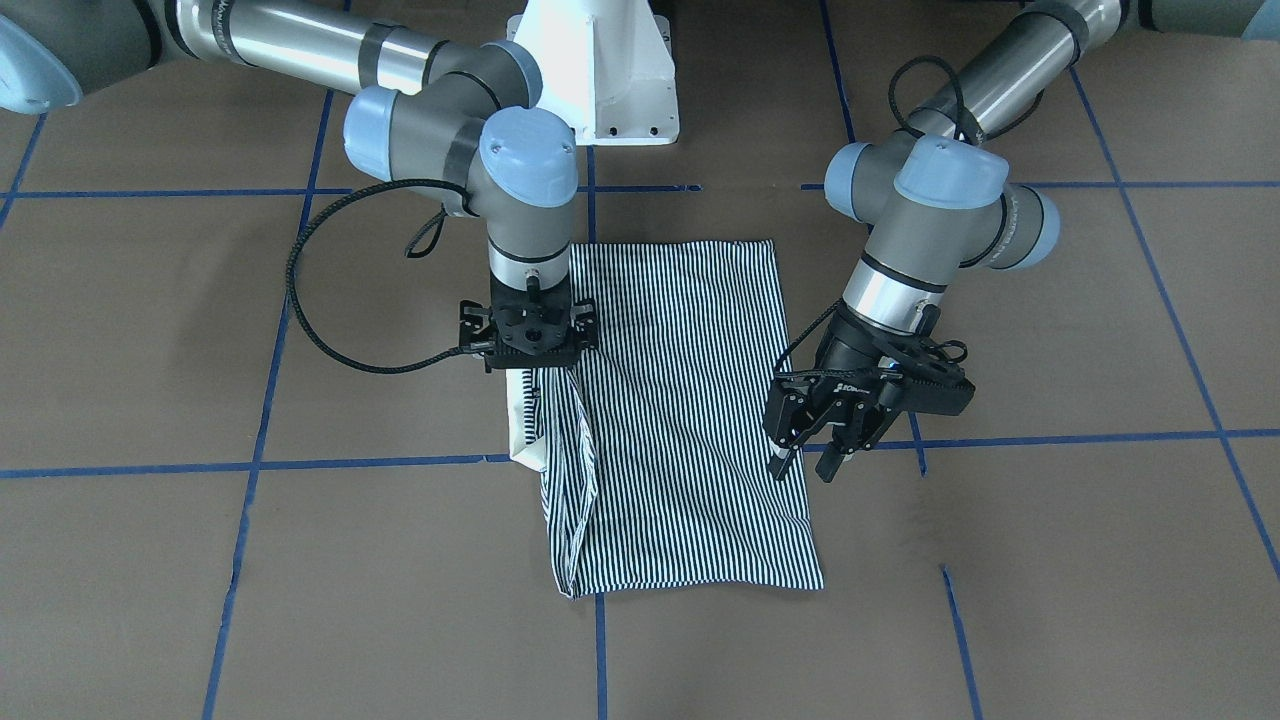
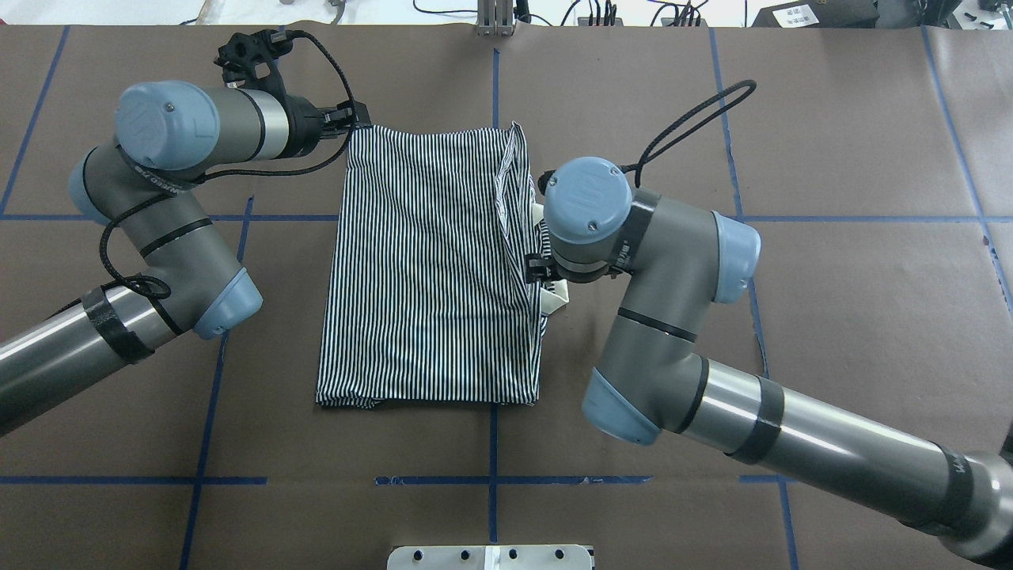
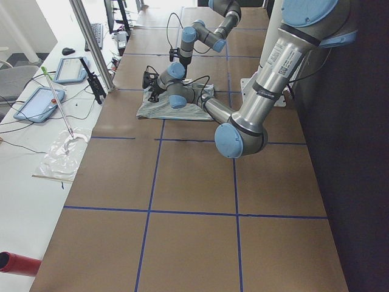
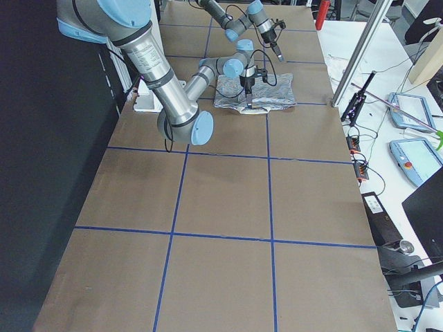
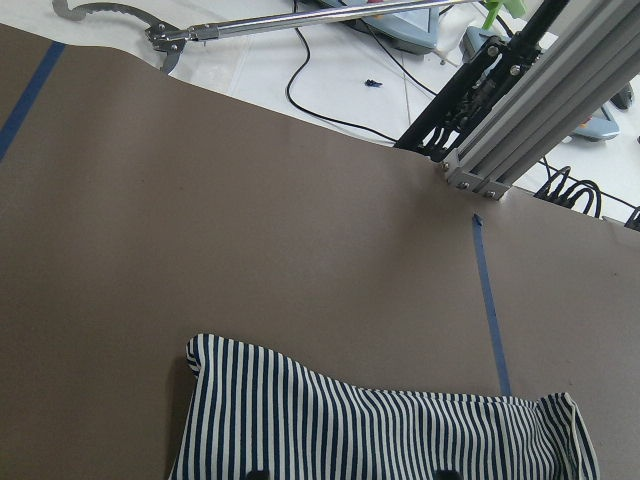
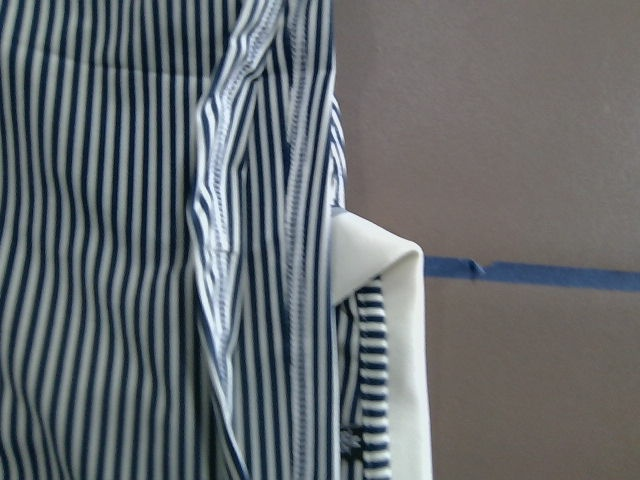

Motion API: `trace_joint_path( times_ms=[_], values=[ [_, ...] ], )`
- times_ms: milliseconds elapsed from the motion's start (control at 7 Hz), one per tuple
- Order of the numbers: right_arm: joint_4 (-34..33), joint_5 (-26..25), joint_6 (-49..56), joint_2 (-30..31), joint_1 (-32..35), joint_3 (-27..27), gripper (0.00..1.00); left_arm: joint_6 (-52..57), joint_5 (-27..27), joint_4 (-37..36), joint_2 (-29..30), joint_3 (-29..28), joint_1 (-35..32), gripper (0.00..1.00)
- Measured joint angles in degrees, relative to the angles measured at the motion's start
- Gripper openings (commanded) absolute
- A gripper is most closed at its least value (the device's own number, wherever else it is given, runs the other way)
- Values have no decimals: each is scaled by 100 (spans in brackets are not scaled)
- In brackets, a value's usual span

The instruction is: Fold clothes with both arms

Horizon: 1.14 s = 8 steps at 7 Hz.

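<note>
Striped polo shirt [image 2: 427, 261] lies mid-worktop [image 2: 855, 301], long axis running from the robot's edge to the far edge; left gripper [image 1: 808, 462] hangs partly open at its far-left corner, right gripper [image 1: 530, 335] points straight down onto the collar [image 6: 385, 330] edge, its grip hidden from view.

The right arm [image 1: 300, 55] reaches in with its wrist upright. It holds the right claw [image 1: 530, 338] pointed straight down over the polo shirt's [image 1: 680, 400] edge on the robot's right, with the jaws hidden under the claw's own body. The left arm [image 1: 990, 80] tilts the left claw [image 1: 806, 462] above the shirt's far left corner, jaws spread and gripping nothing.
</note>
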<state>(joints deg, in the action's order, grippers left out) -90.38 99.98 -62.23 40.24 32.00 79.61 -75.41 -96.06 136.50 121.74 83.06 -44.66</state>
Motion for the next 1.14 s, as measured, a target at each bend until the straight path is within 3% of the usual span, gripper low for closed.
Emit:
trace_joint_path(
  times_ms=[286, 571, 857, 1143],
  values=[
    [503, -12, 57, -339, 78, -802, 100, 0, 0, 0, -52, 50, 1, 63],
    [584, 77, 249, -386, 251, -1141, 100, 0, -6, 0, -68, 70, 1, 63],
    [582, 446, 504, -182, 477, -1073, 100, 0, -8, 0, -71, 96, 1, 63],
    [552, 569, 383, 65, 492, -626, 100, 0, -9, 0, -71, 124, 1, 63]
  ],
)
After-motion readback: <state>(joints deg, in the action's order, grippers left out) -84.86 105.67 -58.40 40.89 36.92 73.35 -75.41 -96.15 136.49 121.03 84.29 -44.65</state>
